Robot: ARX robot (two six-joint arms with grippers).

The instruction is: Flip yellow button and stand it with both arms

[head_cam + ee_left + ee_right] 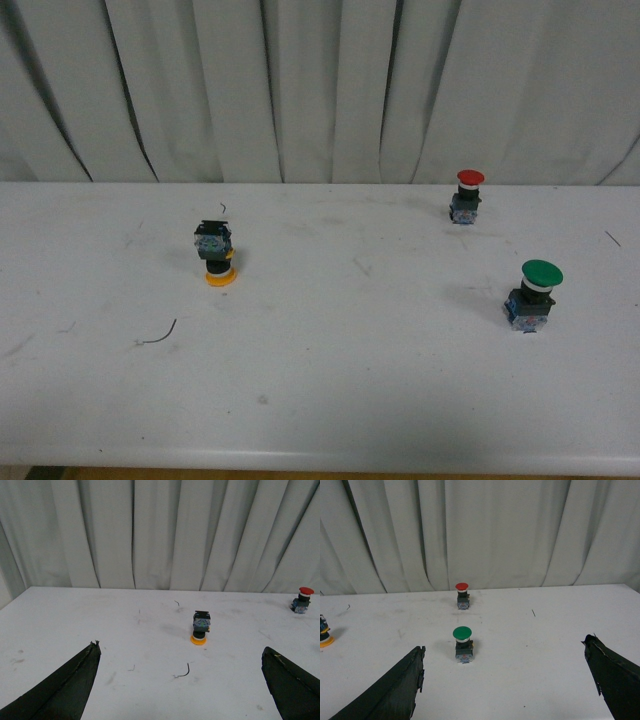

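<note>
The yellow button (217,254) stands upside down on the white table (320,400), left of centre: yellow cap on the table, blue-black block on top. It shows in the left wrist view (200,627) and at the edge of the right wrist view (324,635). Neither arm shows in the front view. My left gripper (181,652) is open and empty, its fingers (65,685) spread wide, with the button well ahead of it. My right gripper (505,652) is open and empty, fingers (612,675) wide apart, far from the yellow button.
A red-capped button (466,196) stands upright at the back right. A larger green-capped button (532,294) stands upright at the right, ahead of my right gripper (462,644). A thin curved wire scrap (160,336) lies front left. A grey curtain (320,90) hangs behind the table.
</note>
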